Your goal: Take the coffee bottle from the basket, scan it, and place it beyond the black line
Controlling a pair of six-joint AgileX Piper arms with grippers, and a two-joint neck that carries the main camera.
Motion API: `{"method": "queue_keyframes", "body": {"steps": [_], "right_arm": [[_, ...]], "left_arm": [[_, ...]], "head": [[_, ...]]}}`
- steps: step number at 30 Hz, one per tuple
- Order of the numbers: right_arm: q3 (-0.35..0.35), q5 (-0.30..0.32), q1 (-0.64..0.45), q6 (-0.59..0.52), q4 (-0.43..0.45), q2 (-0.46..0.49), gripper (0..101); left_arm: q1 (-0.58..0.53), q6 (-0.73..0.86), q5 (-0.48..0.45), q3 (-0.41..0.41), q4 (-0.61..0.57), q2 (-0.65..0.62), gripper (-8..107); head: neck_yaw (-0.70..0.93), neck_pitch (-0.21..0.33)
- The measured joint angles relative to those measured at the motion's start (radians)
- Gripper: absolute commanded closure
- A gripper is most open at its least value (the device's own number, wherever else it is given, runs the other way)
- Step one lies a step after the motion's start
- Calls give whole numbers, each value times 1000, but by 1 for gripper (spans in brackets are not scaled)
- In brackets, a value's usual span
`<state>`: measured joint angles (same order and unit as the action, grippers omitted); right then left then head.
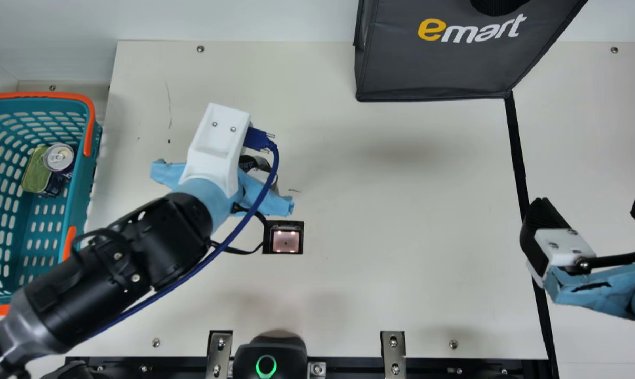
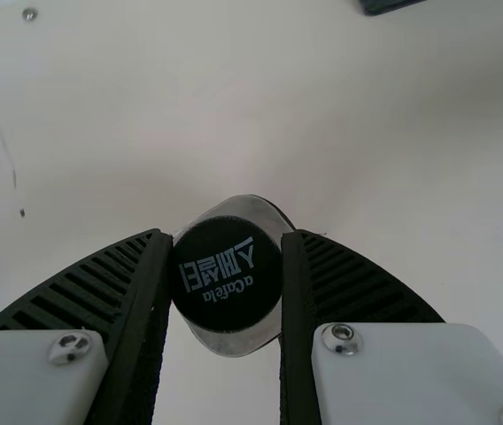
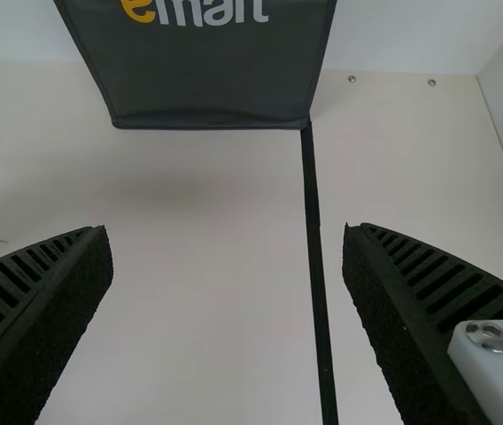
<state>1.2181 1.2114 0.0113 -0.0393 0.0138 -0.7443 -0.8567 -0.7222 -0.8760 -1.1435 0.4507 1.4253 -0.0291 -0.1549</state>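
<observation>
Coffee bottle is squeezed by the left gripper, nearest the table's far left corner. The right gripper, by the black line, has its fingers wide apart.

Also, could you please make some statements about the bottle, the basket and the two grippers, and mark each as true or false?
1. The coffee bottle is between the jaws of the left gripper. True.
2. The bottle is beyond the black line. False: it is on the same side as the scanner.
3. The basket holds a round-topped can. True.
4. Both grippers are shut. False: the right gripper has its jaws wide apart.
</observation>
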Motion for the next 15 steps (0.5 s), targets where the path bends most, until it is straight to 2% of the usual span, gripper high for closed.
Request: {"method": "queue_keyframes", "body": {"steps": [6,15], "right_arm": [[0,0,0,0,0,0,10],[0,0,0,0,0,0,10]], "left_arm": [[38,151,85,27,-61,-45,89],[68,456,176,53,-232,-104,89]], "head": [[0,0],[0,0]]}}
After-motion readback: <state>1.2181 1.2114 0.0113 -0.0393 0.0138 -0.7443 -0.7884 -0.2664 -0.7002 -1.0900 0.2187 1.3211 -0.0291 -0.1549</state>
